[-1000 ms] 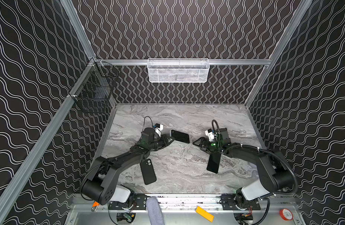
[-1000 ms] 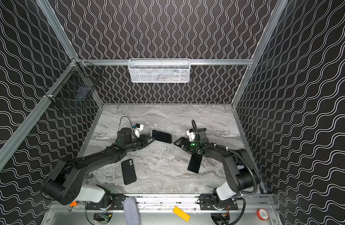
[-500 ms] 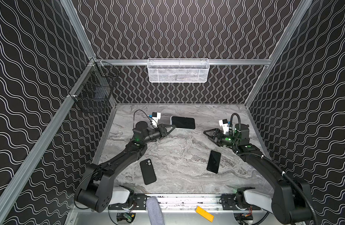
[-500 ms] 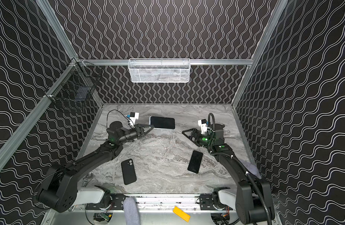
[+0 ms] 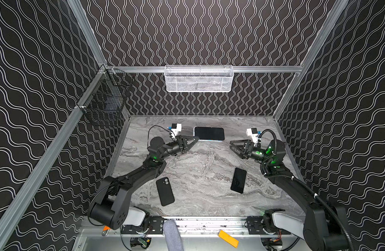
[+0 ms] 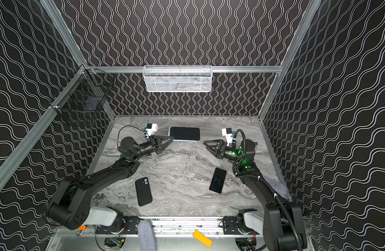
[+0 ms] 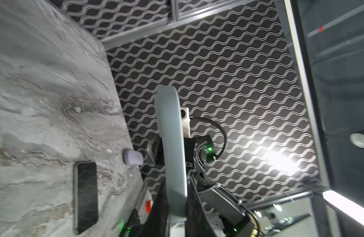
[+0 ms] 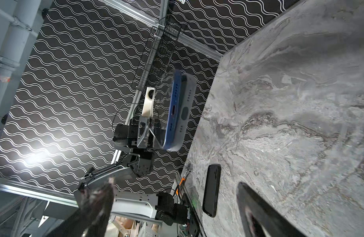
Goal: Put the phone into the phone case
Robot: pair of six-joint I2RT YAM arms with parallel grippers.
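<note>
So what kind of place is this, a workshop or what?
Most likely a robot test cell: a left arm and right arm mounted at the front, patterned walls on an aluminium frame boxing in a marble-look tabletop, and a mesh basket hung on that frame.

There are two phones: a blue phone [image 8: 173, 98] and a black phone [image 5: 238, 180]. Cases are probably two also, a grey case [image 8: 187, 96] and a black case [image 5: 165, 191]; the black one could be a phone's back. There are two arms, the left arm [image 5: 135, 178] and right arm [image 5: 295, 187], two baskets, a white basket [image 5: 198, 82] and black basket [image 5: 104, 104], and one yellow piece [image 5: 228, 238].
</note>
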